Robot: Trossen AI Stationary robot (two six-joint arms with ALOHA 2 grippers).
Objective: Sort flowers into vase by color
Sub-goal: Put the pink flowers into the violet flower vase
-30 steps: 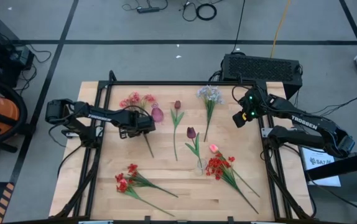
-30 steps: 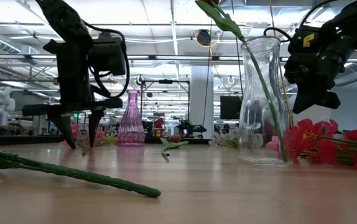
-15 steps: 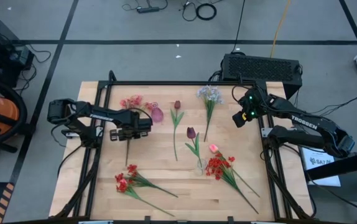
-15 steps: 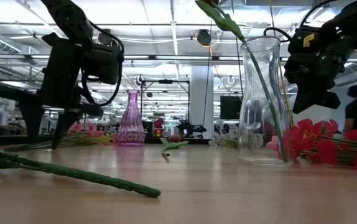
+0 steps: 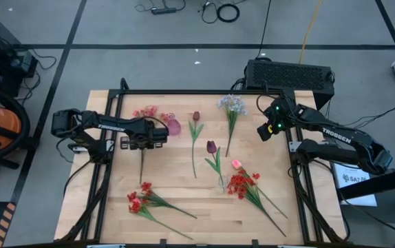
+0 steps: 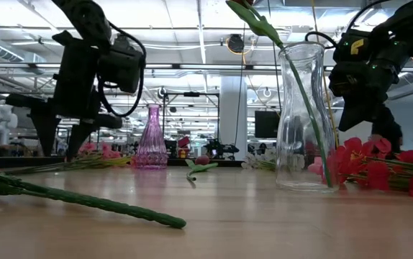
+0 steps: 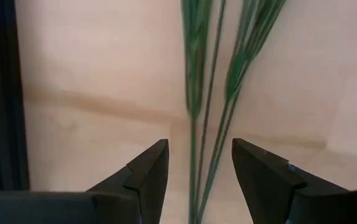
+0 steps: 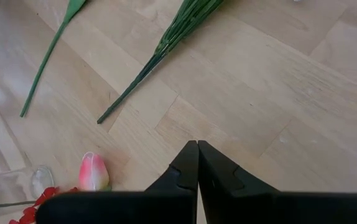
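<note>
Green stalks of the pink sprays run between the left gripper's open jaws.

A second ago the left gripper was low over the pink flowers, close to the pink vase, with its fingers part open. Now it has moved away from the pink vase, toward the left arm's side of the table, and it has lifted a little. Its fingers are still part open, with the green stalks showing between them. The pink flowers have moved too. Their stalks used to slant away from the pink vase toward the table's middle. Now they lie straight, farther from the vase. Behind the table, a person in dark clothes has walked along.
</note>
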